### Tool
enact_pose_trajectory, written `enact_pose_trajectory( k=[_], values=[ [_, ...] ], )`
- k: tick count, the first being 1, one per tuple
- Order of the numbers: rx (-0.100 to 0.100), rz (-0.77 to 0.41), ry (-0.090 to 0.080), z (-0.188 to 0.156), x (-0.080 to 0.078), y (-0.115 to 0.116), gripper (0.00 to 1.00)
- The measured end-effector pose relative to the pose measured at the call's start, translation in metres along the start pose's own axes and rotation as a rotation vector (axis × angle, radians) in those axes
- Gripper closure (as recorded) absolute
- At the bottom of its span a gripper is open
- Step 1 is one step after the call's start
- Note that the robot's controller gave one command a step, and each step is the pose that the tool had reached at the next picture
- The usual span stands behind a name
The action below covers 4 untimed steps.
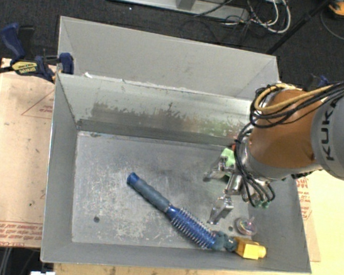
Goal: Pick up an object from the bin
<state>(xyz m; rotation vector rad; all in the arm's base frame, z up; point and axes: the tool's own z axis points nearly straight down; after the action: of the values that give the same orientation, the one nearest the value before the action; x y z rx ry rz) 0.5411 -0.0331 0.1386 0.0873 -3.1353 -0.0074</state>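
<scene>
My gripper [217,194] hangs low over the right part of the bin floor, below the orange cover. Its two metal fingers stand apart, open, with nothing between them. One fingertip [217,214] is just above the bristle end of a blue brush [171,213]. The brush lies slanted from the floor's middle down to the front right. A yellow and teal piece [246,248] lies at the brush's right end by the front wall. A small round clear thing [248,226] rests right of the lower finger. A green thing [227,155] peeks out by the back wall, mostly hidden by the arm.
The bare scratched floor spreads over the bin's left half. The sloped back wall rises close behind the gripper, and the right wall is near. Another green bit [264,204] shows under the arm's cables at the right.
</scene>
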Motion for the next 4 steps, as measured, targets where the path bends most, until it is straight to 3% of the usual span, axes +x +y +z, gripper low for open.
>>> enact_pose_trajectory(
  k=[1, 2, 3, 4],
  values=[
    [0.004, 0.105, -0.023, 0.039, 0.042, 0.03, 0.0],
    [0.004, 0.155, -0.026, 0.064, 0.049, 0.081, 0.0],
    [0.001, 0.22, -0.017, -0.025, 0.018, 0.093, 0.0],
    [0.005, -0.047, -0.012, 0.066, 0.024, 0.158, 0.0]
  ],
)
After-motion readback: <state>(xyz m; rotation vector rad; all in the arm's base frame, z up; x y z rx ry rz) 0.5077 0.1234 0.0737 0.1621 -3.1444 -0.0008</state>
